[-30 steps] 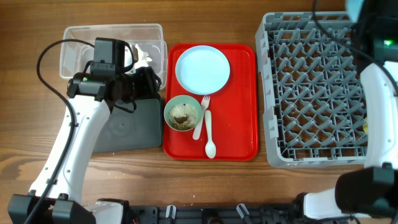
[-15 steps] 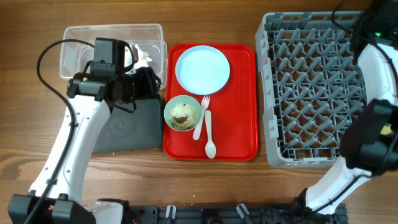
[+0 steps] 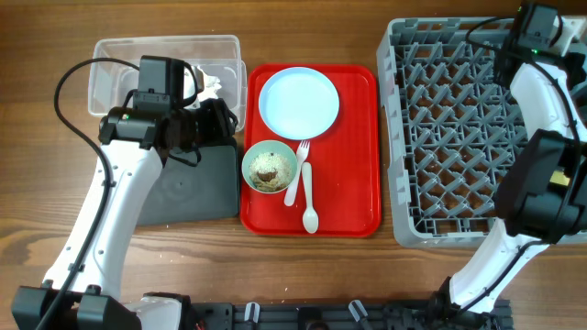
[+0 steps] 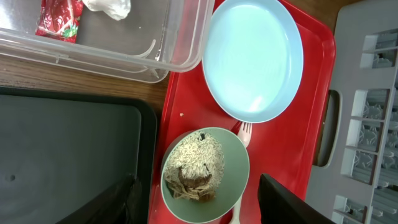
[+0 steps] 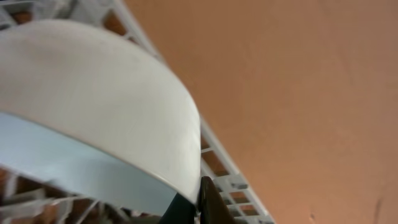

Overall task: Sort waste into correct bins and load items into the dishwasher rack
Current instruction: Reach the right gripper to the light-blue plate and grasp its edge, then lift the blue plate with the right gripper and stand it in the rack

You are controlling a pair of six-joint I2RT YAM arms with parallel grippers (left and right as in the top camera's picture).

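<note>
The light blue bowl (image 5: pixel 93 106) is gripped by its rim in the right hand (image 5: pixel 198 202) at the far right corner of the dishwasher rack (image 3: pixel 396 137), cropped in the wrist view and hidden under the arm (image 3: pixel 541 92) from overhead. The left hand (image 4: pixel 196 202) is spread wide and empty near the pale green bowl (image 4: pixel 235 163) of food scraps (image 4: pixel 193 165), its fingers (image 4: pixel 286 202) cut off below. Bare tabletop (image 5: pixel 311 93) is seen beyond the rack's edge.

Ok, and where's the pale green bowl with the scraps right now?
In the overhead view, the pale green bowl sits in the near-left corner of the red tray, just below the light blue plate, with the white fork at its right.
</note>
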